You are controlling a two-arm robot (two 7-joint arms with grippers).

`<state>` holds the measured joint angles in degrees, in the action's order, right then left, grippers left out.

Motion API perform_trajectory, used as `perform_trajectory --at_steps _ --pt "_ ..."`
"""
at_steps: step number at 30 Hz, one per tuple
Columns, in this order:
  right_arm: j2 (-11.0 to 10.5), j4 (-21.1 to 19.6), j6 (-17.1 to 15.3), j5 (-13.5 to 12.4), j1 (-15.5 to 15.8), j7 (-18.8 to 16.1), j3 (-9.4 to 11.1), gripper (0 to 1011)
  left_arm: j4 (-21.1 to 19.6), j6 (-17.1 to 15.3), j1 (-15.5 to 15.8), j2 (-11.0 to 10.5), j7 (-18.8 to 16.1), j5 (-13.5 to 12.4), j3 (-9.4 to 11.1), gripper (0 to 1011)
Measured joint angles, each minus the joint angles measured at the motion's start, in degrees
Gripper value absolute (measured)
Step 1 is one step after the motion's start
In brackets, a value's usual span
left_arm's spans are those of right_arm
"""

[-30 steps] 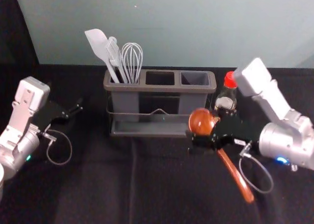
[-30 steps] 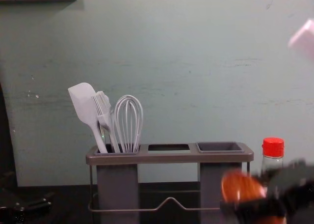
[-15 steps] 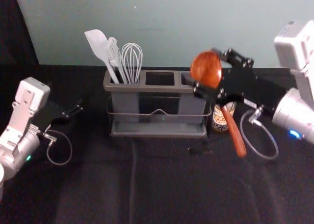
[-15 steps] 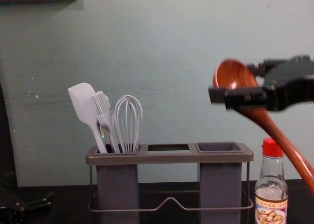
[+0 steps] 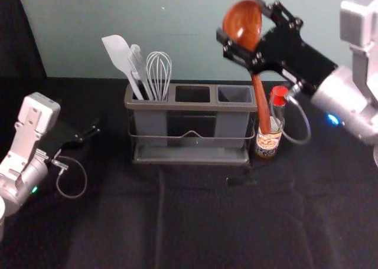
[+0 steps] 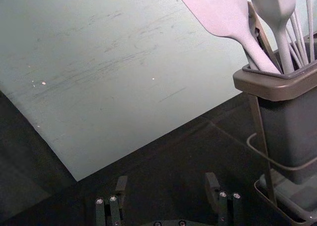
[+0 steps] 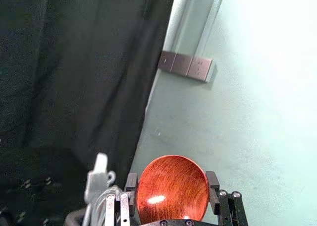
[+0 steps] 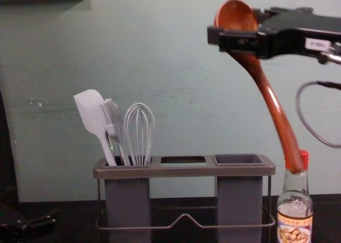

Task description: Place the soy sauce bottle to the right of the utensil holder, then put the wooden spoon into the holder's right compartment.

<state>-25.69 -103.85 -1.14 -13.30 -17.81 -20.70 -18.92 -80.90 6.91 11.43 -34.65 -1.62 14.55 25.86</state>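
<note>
In the head view, the right gripper (image 5: 241,19), upper right, grips the wooden spoon (image 5: 260,101) by its bowl, the soy sauce bottle (image 5: 268,143) stands right of the utensil holder (image 5: 192,106), and the left gripper (image 5: 93,132) idles at left. The left wrist view shows its jaws apart. In the chest view, the spoon slants downward at right.

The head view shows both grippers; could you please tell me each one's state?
Left gripper: open, empty.
Right gripper: closed on the wooden spoon, by its bowl.

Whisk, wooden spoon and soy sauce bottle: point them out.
Whisk (image 5: 159,79): head view, on its wires.
Wooden spoon (image 8: 275,111): chest view, on its handle.
Soy sauce bottle (image 8: 294,229): chest view, on its label.
</note>
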Motion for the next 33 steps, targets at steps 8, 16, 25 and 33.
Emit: perform_trajectory --at_steps 8,16,25,33 --pt "4.59 7.22 3.23 1.49 -5.42 -0.15 -1.31 842 0.00 0.00 0.00 0.00 0.00 0.00 0.00 1005" --pt "7.93 14.28 6.15 2.86 -9.55 -0.50 -2.46 842 0.00 0.00 0.00 0.00 0.00 0.00 0.00 1005" --pt "11.31 20.28 10.01 6.96 -12.45 1.72 -3.03 842 0.00 0.00 0.00 0.00 0.00 0.00 0.00 1005" --pt "12.86 22.85 11.99 9.84 -13.11 3.04 -3.06 842 0.00 0.00 0.00 0.00 0.00 0.00 0.00 1005"
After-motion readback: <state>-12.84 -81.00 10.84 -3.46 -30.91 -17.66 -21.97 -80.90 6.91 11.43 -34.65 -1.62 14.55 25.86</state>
